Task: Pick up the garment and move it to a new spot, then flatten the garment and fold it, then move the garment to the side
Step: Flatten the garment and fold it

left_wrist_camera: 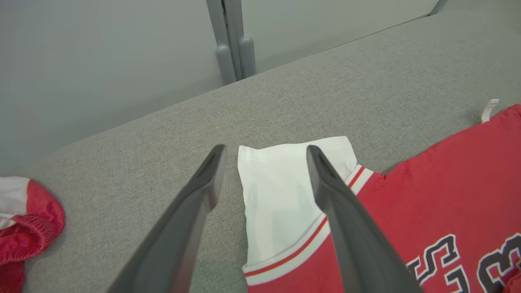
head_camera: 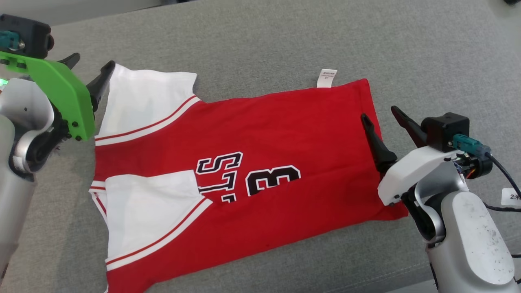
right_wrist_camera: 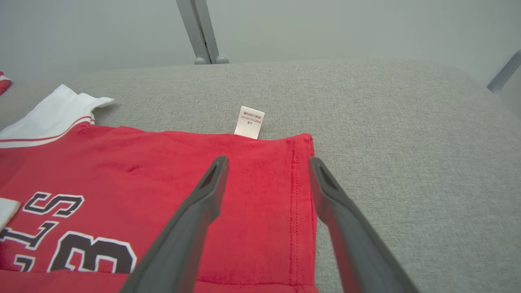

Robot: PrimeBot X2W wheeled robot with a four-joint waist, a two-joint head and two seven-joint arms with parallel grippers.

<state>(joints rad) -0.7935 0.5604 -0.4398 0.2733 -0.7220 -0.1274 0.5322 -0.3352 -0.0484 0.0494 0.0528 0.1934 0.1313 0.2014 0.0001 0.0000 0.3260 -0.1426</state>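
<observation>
The garment (head_camera: 260, 134) is a red jersey with white sleeves, black lettering and a white care tag (head_camera: 327, 77); it lies partly folded on the grey cushion. My left gripper (head_camera: 90, 68) hovers open at the far white sleeve (left_wrist_camera: 281, 195), its fingers straddling the sleeve's corner with nothing between them. My right gripper (head_camera: 379, 112) stands open over the red hem edge (right_wrist_camera: 301, 191), one finger above the cloth and one above the bare cushion. In the right wrist view the jersey (right_wrist_camera: 122, 171) fills the left half, with the tag (right_wrist_camera: 249, 121) just beyond the hem.
A second red-and-white cloth (left_wrist_camera: 24, 228) lies bunched at the cushion's left end in the left wrist view. The grey cushion (head_camera: 427, 53) stretches to the right of the jersey. Grey metal posts (left_wrist_camera: 232, 40) stand behind its back edge against a pale wall.
</observation>
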